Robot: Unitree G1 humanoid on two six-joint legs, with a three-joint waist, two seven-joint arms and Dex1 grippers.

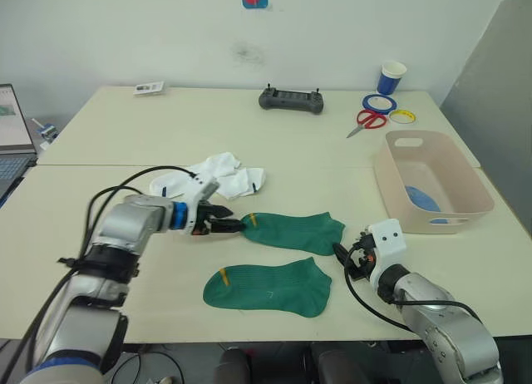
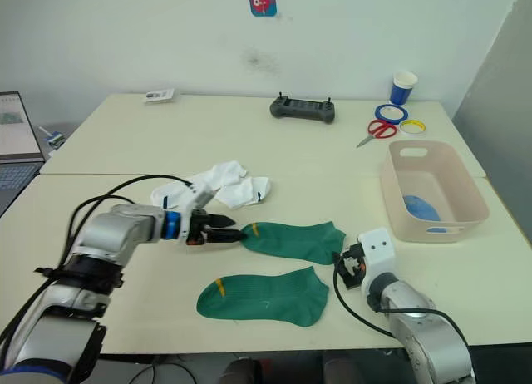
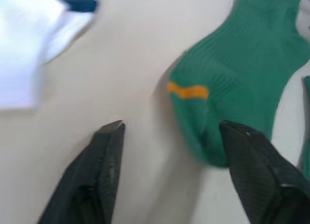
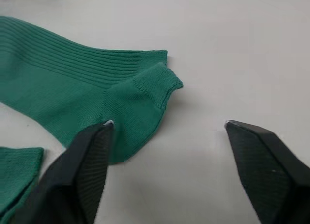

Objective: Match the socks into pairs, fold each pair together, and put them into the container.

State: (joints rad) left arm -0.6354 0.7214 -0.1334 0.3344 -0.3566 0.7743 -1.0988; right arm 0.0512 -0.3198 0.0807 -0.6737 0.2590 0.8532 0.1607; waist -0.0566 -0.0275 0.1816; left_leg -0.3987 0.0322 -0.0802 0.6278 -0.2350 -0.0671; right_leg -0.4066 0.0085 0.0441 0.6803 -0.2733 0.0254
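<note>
Near the front edge of the surface (image 1: 274,110) lie two dark green socks; the farther green sock (image 1: 297,230) is stretched across the middle, and the nearer green sock (image 1: 270,288) lies just beside it, closer to the front edge; the left claw (image 1: 233,226) is at the toe end of the farther sock, its fingers apart; in the left wrist view one finger (image 3: 252,161) touches the green toe near the yellow mark (image 3: 188,91) and the other stands on bare surface; the right claw (image 4: 167,124) is wide open at the other end of the same sock, one finger (image 4: 89,156) on the heel and cuff part, the other on bare surface; neither claw holds anything; the white socks (image 1: 218,176) lie in a loose heap behind the left claw; the container (image 1: 432,180) stands near the right edge, with something light blue (image 1: 422,197) on its bottom; the eye views show also a blue-and-white paper cup (image 1: 391,76), scissors (image 1: 366,120) and a black controller (image 1: 291,100) near the far edge.
</note>
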